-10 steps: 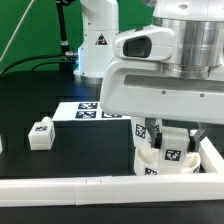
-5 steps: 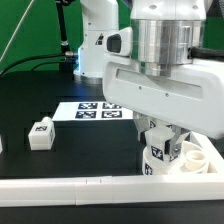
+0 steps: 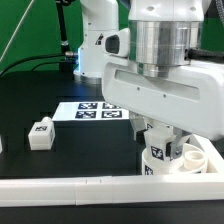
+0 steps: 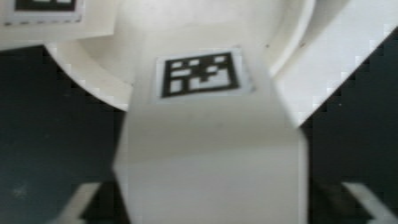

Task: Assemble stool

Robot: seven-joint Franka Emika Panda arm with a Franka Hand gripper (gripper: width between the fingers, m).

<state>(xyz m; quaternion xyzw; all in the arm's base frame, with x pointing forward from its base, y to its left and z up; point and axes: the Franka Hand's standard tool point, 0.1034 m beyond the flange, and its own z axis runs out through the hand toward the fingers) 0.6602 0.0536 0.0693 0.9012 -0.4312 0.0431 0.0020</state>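
Notably, one part was in hand. The gripper (image 3: 165,138) had its jaws drawn in on the held leg (image 3: 160,154), which stood upright with its tag facing the camera and its lower end down at the seat disc (image 3: 201,158).

- **Judged purpose:** the leg was kept vertical so its end could meet a socket. Whether it had seated could not be told.
- **The seat disc:** it lay on the black table (image 3: 30,105) in the corner of the L-shaped rail (image 3: 70,187), probably braced there against pushing.
- **The loose leg (image 3: 41,133):** it sat on the table toward the exterior view's left, well apart from the disc.
- **The marker board (image 3: 92,110):** it lay flat, farther back, between the two legs.
- **Exterior view only:** the layout, the rail and the spare leg.
- **Wrist view only:** the held leg (image 4: 205,130) ran between the fingertips (image 4: 84,205) toward the disc's curved surface (image 4: 80,70). The leg hid the socket itself.
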